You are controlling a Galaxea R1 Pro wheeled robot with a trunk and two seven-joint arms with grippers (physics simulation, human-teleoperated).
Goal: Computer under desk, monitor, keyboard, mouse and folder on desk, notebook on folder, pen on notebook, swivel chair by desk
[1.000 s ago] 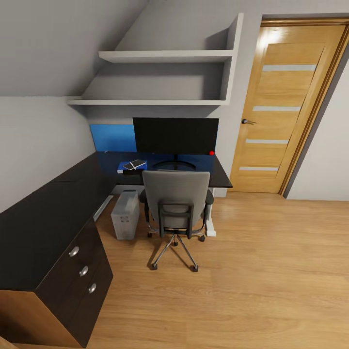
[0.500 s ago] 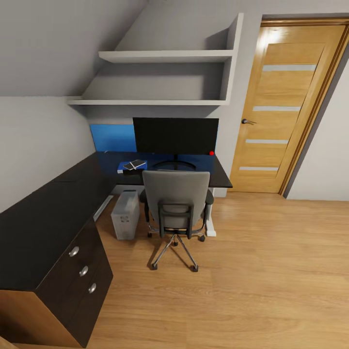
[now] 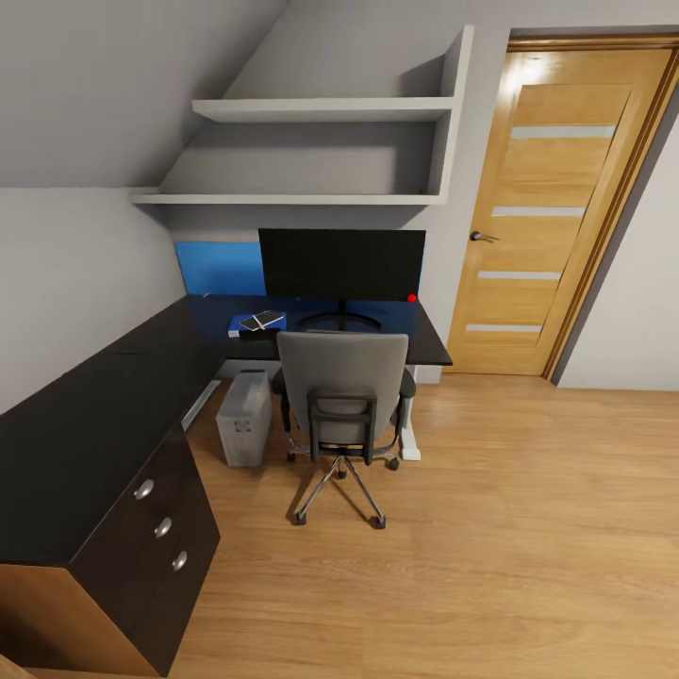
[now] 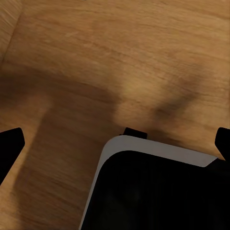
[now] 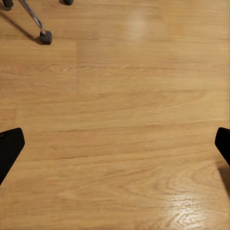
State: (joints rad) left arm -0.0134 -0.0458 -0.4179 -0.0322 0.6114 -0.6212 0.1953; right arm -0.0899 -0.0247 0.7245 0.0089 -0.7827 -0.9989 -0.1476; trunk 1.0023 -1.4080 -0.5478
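The monitor [image 3: 341,264] stands on the black tabletop [image 3: 189,330], chair [image 3: 343,405] pushed in before it, grey computer [image 3: 243,416] beneath, what looks like a notebook on the blue folder [image 3: 256,323] beside the monitor, while both the left gripper [image 4: 115,143] and right gripper [image 5: 115,143] hang spread wide over the floor [image 5: 124,124].

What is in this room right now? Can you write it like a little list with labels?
room: attic bedroom, wood floor, oak door
desk: L-shaped, black top
monitor: on the desk, screen dark
computer: on the floor under the desk
swivel chair: pushed up to the desk, back toward the camera
folder: blue, on the desk left of the monitor, with a small dark notebook on top
left claw: open, over the floor
right claw: open, over the floor
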